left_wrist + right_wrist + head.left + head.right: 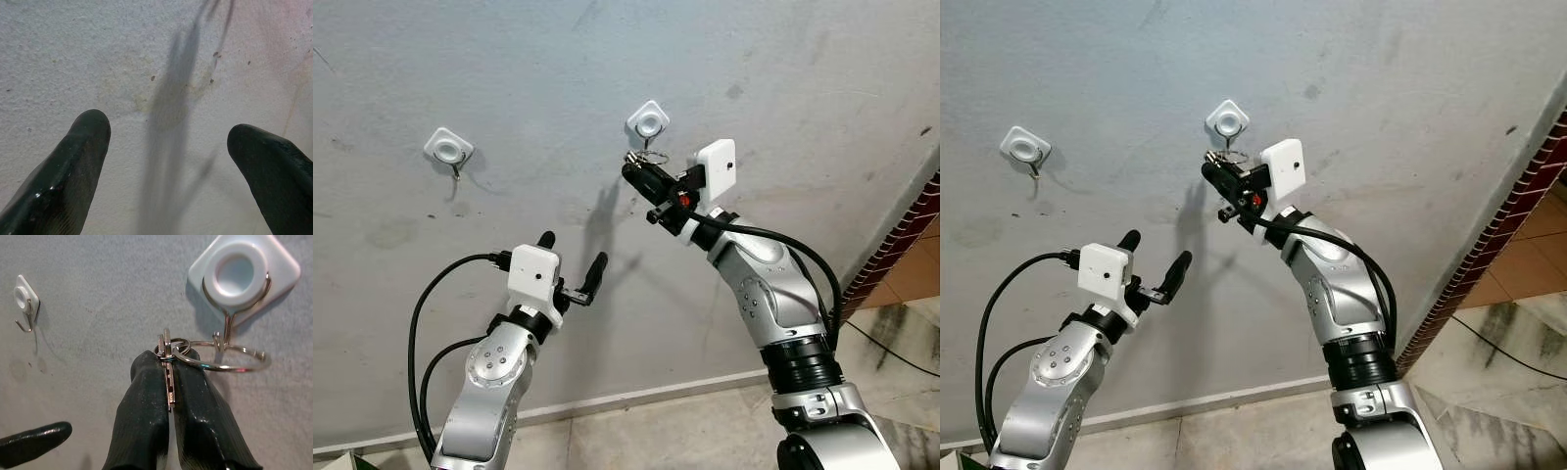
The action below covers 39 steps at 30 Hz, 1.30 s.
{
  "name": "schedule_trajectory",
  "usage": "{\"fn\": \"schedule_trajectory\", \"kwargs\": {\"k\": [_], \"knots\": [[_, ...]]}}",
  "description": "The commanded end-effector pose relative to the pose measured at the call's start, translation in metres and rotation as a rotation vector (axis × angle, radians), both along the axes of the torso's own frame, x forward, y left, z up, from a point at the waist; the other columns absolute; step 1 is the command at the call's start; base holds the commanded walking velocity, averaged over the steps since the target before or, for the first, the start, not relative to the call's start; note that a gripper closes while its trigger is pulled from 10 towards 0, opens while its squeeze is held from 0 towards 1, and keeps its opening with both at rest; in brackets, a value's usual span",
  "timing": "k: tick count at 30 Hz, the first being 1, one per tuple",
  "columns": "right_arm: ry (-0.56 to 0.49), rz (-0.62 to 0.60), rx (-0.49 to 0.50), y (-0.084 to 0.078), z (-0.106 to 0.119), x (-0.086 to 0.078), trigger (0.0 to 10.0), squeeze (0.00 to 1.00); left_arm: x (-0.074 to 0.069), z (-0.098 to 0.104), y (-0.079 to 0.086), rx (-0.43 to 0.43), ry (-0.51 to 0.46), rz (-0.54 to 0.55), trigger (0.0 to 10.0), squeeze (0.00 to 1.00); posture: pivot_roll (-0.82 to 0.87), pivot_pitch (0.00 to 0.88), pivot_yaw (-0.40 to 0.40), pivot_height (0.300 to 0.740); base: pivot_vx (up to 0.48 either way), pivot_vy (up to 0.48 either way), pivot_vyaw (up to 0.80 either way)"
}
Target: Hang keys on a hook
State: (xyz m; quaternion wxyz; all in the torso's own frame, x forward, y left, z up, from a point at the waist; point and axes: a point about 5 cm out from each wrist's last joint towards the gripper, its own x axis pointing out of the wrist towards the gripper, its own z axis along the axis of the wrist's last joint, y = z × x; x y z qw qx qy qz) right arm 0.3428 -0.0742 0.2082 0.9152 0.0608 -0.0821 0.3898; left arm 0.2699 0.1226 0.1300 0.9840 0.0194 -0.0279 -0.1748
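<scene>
No brand, label or writing can be read on anything here. There are two hooks on the grey wall (783, 88): each is a white diamond-shaped pad with a round ring moulded in it and a thin wire hook hanging below.

The right claw (168, 382) is raised to the wall just under the nearer hook (243, 271). Its two black fingers are pressed together on the keys (167, 367), which stand edge-on between the fingertips; the blades overlap, so their number cannot be told. A small ring at the head of the keys links to a large key ring (222, 357) that lies just beyond the fingertips, and the large ring passes through the wire tip of the hook. In the head views the same claw (641, 174) sits directly below that hook (648, 121), with the ring touching the wire.

The second hook (448, 147) is well to the left of the right claw and carries nothing; in the right wrist view it shows as hook two (25, 301) far off to the side of the fingers.

The left claw (574, 262) is held up lower on the wall, below and to the left of the right claw. Its two fingers (78, 161) are spread wide apart with nothing between them, pointing at bare wall, where shadows fall. A skirting strip (636, 397) runs along the foot of the wall, below both claws, above a tiled floor (705, 436).
</scene>
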Motion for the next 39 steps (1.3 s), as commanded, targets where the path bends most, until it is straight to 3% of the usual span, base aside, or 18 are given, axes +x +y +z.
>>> {"fn": "schedule_trajectory", "kwargs": {"k": [1,18,39], "knots": [[-0.019,0.011,0.011,0.002,0.007,-0.002,10.0,0.0,0.002,0.001,0.002,0.006,-0.002,-0.005,10.0,0.0,0.03,0.021,0.064,0.74,0.0,0.0,0.0],[-0.006,0.044,-0.013,0.005,0.003,-0.008,10.0,0.0,0.003,0.0,0.003,0.012,-0.001,0.0,10.0,0.0,0.03,0.023,0.065,0.74,0.0,0.0,0.0],[0.077,0.012,-0.092,0.008,-0.019,-0.008,10.0,0.0,0.003,0.0,0.003,0.017,0.001,0.004,10.0,0.0,0.03,0.029,0.065,0.74,0.0,0.0,0.0]]}}
